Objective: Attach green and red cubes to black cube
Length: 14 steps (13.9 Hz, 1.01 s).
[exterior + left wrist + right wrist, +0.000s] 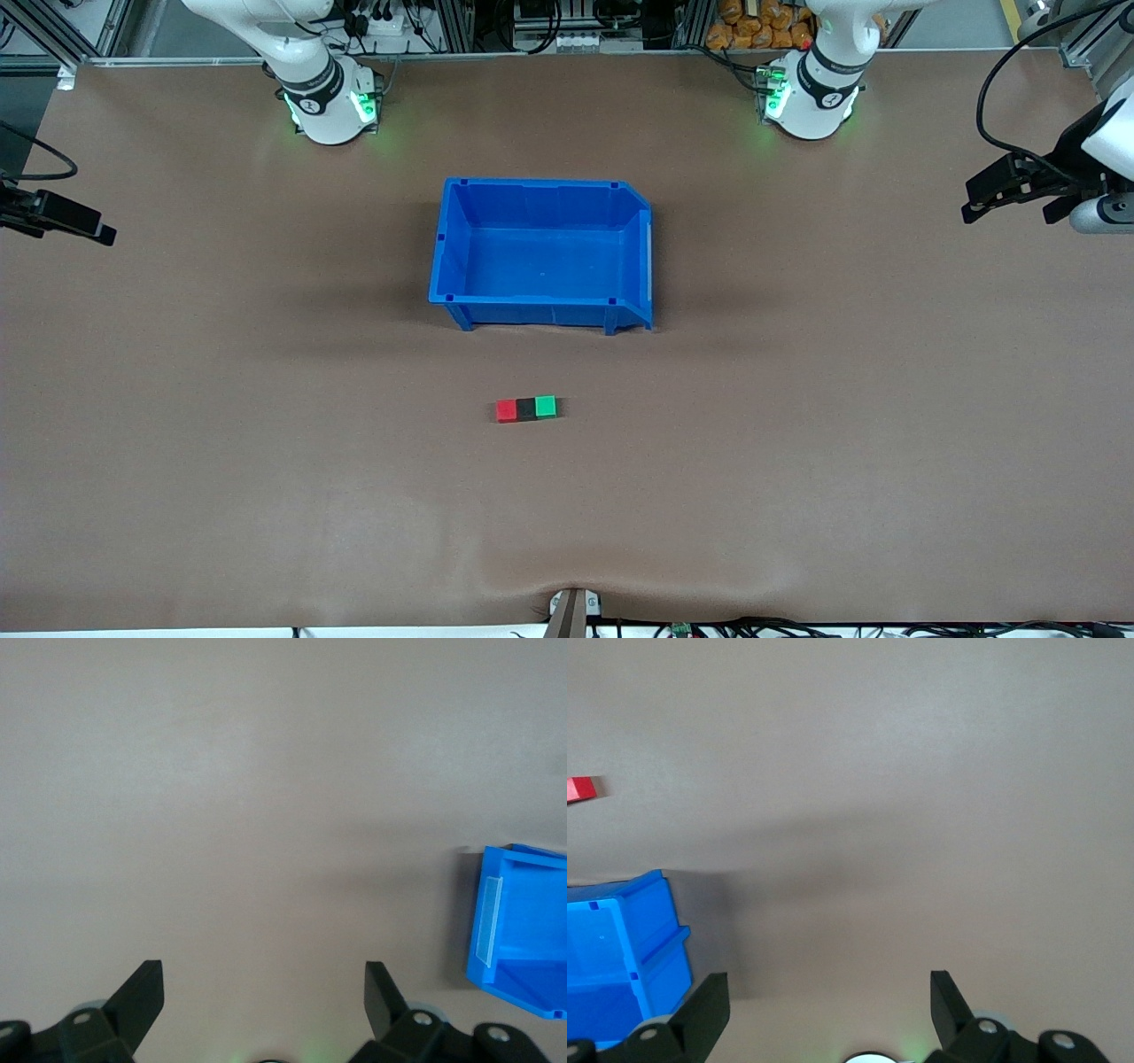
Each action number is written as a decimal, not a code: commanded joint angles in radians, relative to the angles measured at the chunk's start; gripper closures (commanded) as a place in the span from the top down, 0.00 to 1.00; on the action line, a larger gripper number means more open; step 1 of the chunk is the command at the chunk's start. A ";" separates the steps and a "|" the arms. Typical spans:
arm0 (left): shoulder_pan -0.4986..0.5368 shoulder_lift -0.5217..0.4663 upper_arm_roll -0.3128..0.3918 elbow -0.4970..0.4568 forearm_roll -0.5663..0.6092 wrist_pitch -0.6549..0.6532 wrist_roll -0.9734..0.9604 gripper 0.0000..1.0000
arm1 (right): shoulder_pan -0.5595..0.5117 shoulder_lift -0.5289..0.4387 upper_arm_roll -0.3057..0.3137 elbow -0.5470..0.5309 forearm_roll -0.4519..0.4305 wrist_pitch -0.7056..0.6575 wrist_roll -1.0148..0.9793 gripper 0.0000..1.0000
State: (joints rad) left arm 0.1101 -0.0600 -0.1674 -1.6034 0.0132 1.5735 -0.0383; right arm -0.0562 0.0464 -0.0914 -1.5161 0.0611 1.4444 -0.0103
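Black cube (526,408) sits betw. red cube (506,410) and green cube (546,406), all three touching in row on table (266,443), nearer front camera than blue bin (540,257). We see both arms pulled out to table ends, waiting. Left gripper (992,197) over left-arm end, fingers spread, nothing held. Right gripper (89,229) over right-arm end (partly out of front view), fingers apart too, w/o load.

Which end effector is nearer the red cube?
Right, narrowly. The right end effector, open, is over the right arm's end of the table, on the red cube's side; the left end effector, open, is over the left arm's end.
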 commanded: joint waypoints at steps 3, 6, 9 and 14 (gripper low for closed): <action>0.008 0.008 -0.004 0.020 0.005 -0.017 0.018 1.00 | -0.034 -0.037 0.032 -0.042 -0.017 0.016 -0.023 1.00; 0.008 0.008 -0.004 0.022 0.005 -0.017 0.018 1.00 | -0.036 -0.071 0.044 -0.080 -0.018 0.033 -0.025 1.00; 0.008 0.008 -0.004 0.020 0.005 -0.017 0.018 1.00 | -0.034 -0.108 0.042 -0.136 -0.029 0.070 -0.025 1.00; 0.008 0.008 -0.004 0.020 0.005 -0.017 0.018 1.00 | -0.036 -0.109 0.039 -0.127 -0.029 0.057 -0.027 1.00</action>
State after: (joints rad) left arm 0.1102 -0.0600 -0.1671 -1.6034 0.0132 1.5735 -0.0383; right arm -0.0666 -0.0286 -0.0734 -1.6135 0.0503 1.4904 -0.0240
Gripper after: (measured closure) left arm 0.000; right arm 0.000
